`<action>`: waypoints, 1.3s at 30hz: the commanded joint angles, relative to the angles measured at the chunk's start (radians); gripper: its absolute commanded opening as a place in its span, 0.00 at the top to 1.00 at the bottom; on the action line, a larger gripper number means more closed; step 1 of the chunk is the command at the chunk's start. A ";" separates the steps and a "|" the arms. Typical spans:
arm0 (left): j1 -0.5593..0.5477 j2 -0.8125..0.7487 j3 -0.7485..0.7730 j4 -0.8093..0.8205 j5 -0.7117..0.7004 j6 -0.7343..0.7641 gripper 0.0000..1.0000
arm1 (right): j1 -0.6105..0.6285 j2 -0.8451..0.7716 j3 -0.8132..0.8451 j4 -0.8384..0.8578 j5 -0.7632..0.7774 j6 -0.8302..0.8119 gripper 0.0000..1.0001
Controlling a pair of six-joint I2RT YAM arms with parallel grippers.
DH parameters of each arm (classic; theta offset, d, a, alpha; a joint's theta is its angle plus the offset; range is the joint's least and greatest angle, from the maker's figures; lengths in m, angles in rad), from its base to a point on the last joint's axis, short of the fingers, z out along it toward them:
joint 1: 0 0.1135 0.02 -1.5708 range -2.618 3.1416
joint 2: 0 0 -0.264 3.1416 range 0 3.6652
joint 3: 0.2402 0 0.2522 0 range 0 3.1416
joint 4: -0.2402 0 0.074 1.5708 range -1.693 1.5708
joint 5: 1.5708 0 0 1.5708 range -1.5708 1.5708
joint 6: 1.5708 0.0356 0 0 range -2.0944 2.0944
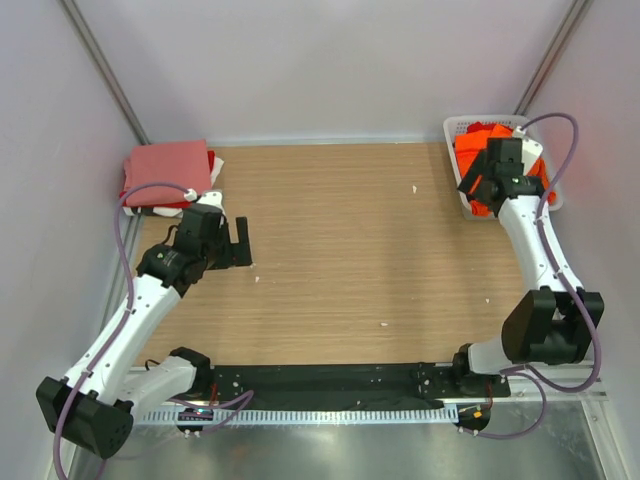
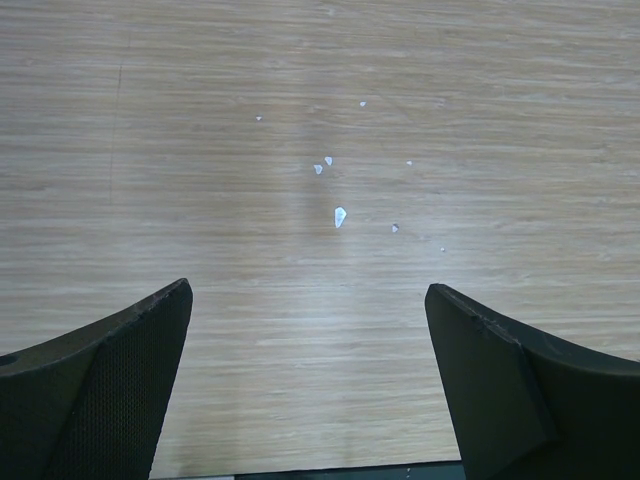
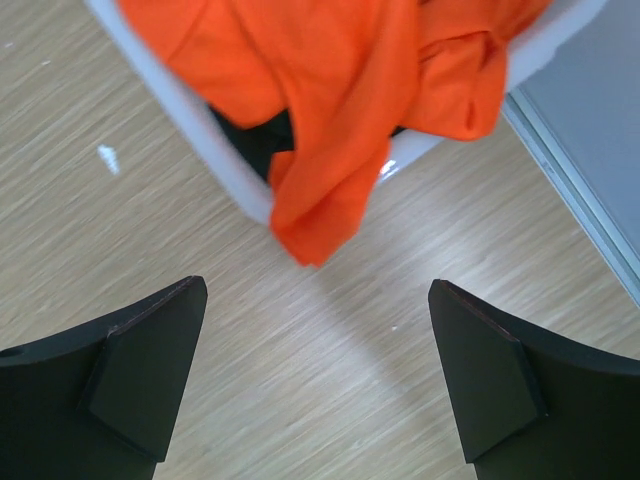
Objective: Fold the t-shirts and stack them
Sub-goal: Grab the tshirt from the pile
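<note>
Stack of folded t-shirts point(image 1: 168, 172) on table point(image 1: 340, 250) at far-left corner, basket point(image 1: 452, 127) at far-right corner, loose t-shirt point(image 3: 330, 120) in basket, hanging over its rim.

Orange t-shirt point(image 3: 330, 90) cut off at the top edge, black cloth point(image 3: 255, 140) beneath mostly hidden

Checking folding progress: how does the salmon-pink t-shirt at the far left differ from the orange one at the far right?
The salmon-pink t-shirt lies folded flat; the orange t-shirt is crumpled. The salmon-pink t-shirt tops a small stack on the table; the orange t-shirt sits in the white basket, one part hanging over its rim. Both are plain-coloured cloth.
</note>
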 commanded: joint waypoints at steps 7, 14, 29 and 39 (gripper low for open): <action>-0.011 -0.004 0.014 -0.009 -0.024 0.006 0.00 | -0.154 0.116 0.106 0.005 -0.131 0.022 0.01; -0.011 -0.006 0.015 -0.009 -0.026 0.011 0.00 | -0.155 0.185 0.092 0.025 -0.161 0.031 0.03; -0.010 -0.004 0.015 -0.012 -0.024 0.009 0.00 | -0.162 0.249 0.057 0.056 -0.141 0.036 0.18; -0.011 -0.007 0.015 -0.012 -0.024 0.008 0.00 | -0.163 0.258 0.037 0.061 -0.150 0.030 0.44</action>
